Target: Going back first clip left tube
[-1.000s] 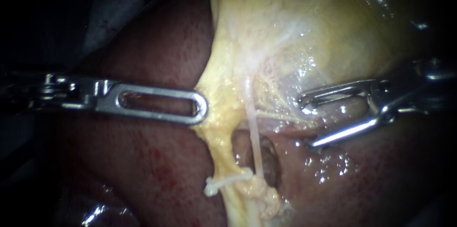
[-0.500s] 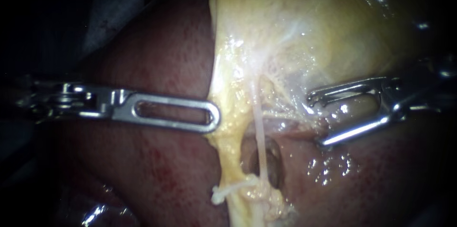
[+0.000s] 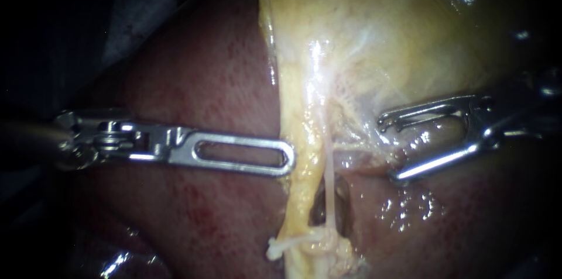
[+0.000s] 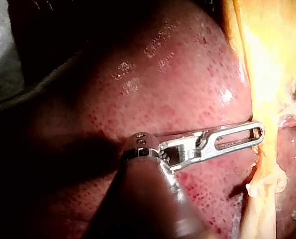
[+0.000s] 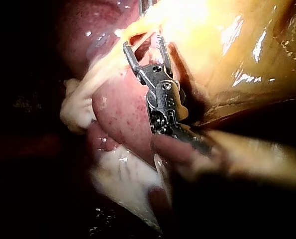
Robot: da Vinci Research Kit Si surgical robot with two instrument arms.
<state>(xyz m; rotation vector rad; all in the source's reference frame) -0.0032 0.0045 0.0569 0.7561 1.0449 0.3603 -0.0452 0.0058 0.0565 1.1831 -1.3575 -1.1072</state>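
Left instrument (image 3: 287,159) has advanced to touch the tube (image 3: 300,191), pincer clenched on its edge; right instrument (image 3: 389,150) holds its pincer released.

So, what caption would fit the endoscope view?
Left instrument, jaws shut, meets the yellow tube; right instrument sits with jaws open.

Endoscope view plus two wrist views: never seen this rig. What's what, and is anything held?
This is a surgical robot working on a pig's dark red liver and yellowish gallbladder. The wide picture comes from the endoscope, and the other two come from a camera on each arm. The left instrument has slotted jaws, shut and holding the edge of a yellowish tube. The right instrument has open jaws over wet tissue. A pale clip sits across the tube lower down.
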